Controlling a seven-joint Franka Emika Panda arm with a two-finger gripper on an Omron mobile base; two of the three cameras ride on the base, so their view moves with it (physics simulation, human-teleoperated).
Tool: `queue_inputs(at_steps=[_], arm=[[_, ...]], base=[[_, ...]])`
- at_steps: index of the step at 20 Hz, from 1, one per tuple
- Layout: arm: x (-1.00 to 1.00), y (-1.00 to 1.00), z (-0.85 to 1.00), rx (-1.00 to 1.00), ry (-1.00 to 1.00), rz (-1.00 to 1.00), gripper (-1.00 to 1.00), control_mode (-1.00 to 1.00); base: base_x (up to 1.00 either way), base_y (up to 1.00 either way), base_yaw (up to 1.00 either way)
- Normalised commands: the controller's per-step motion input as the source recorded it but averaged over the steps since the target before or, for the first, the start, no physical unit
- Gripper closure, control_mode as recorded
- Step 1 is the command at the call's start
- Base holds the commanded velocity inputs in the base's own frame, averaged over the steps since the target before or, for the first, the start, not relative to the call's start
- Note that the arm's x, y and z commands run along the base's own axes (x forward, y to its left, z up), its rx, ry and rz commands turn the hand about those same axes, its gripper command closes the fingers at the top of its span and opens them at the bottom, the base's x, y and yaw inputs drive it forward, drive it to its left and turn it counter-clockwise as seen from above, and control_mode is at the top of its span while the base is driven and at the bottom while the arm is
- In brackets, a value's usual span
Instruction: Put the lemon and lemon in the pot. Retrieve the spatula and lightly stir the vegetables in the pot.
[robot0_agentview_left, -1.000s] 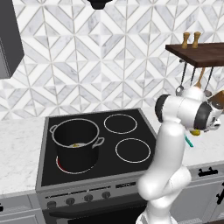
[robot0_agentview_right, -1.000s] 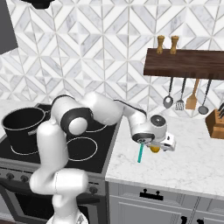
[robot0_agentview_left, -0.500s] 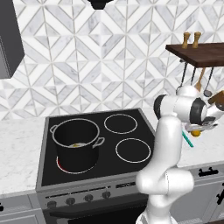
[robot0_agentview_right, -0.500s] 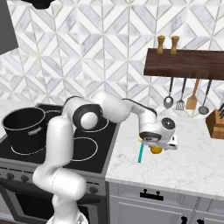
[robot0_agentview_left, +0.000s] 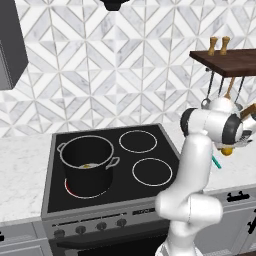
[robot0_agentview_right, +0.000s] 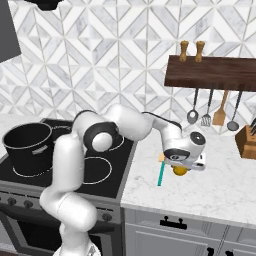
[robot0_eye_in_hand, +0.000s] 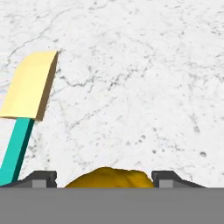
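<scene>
One lemon (robot0_eye_in_hand: 109, 177) lies on the white marble counter right of the stove, low between my fingertips. My gripper (robot0_eye_in_hand: 105, 178) has closed on it, a fingertip against each side. From the base cameras the same gripper (robot0_agentview_right: 181, 167) (robot0_agentview_left: 229, 148) hangs over that lemon (robot0_agentview_right: 180, 171) (robot0_agentview_left: 227, 151). The spatula (robot0_eye_in_hand: 22, 127) lies just to the left, with a teal handle and a pale yellow blade; its handle (robot0_agentview_right: 160, 175) (robot0_agentview_left: 216, 161) shows beside the hand. The black pot (robot0_agentview_left: 87, 162) (robot0_agentview_right: 28, 147) stands on the front left burner with a second lemon (robot0_agentview_left: 86, 166) inside.
A black cooktop (robot0_agentview_left: 145, 170) fills the space between pot and counter. A wooden shelf (robot0_agentview_right: 210, 72) with hanging ladles and a wooden utensil (robot0_agentview_right: 219, 112) is on the wall behind. A knife block (robot0_agentview_right: 248, 140) stands at the far right.
The arm has swung further right and the hand has come down over the lemon. The fingers have closed on it.
</scene>
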Motion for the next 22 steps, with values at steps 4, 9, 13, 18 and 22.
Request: queue_inputs(at_steps=[4,9,13,18,22], arm=[[-0.38,0.44,0.8,0.01,-0.05,0.0,1.0,-1.0],[-0.32,0.98,1.0,0.0,-0.05,0.0,1.0,-1.0],[-0.14,1.0,1.0,0.0,0.0,0.0,1.0,-1.0],[-0.13,1.0,0.89,0.0,0.0,0.0,1.0,-1.0],[-0.17,1.0,0.51,0.0,0.0,0.0,1.0,-1.0]], base=[[0.0,0.0,0.0],[0.0,0.0,0.0],[0.0,0.0,0.0],[0.0,0.0,0.0],[0.0,0.0,0.0]])
